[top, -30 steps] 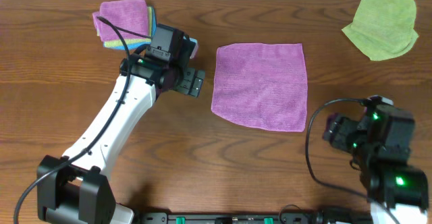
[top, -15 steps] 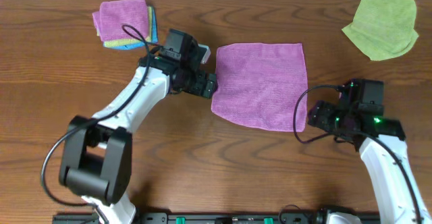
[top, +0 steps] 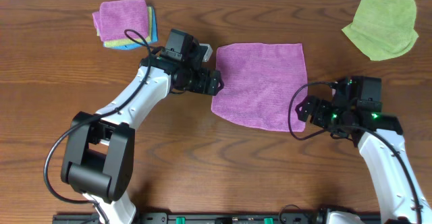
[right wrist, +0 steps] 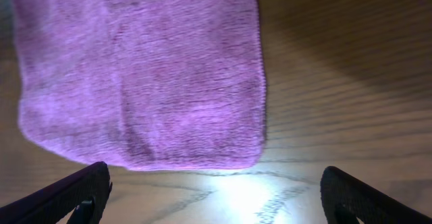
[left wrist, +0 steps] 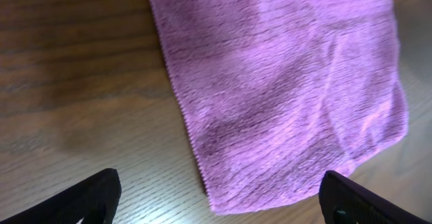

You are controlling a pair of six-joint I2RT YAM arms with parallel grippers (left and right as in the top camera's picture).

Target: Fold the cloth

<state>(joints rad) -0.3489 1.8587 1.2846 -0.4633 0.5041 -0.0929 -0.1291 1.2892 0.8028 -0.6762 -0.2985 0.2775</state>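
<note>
the cloth (left wrist: 283, 82) runs off the top edge of both wrist views; fingertips (left wrist: 88, 197) cropped at lower corners; stacked cloths (top: 121, 44) mostly visible, upper left overhead.

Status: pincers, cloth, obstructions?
Left pincer open at cloth, left edge. Right pincer open at its near-right corner. Cloth flat, unfolded. Nothing blocking.

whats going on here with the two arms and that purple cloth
Two robot arms are lined up on the purple cloth, which lies spread flat on the wooden table. The left gripper is open at the cloth's left edge, and the right gripper is open at its near right corner. Neither has hold of it, so no fold is made yet. A stack of folded cloths and a green cloth lie at the far corners.
</note>
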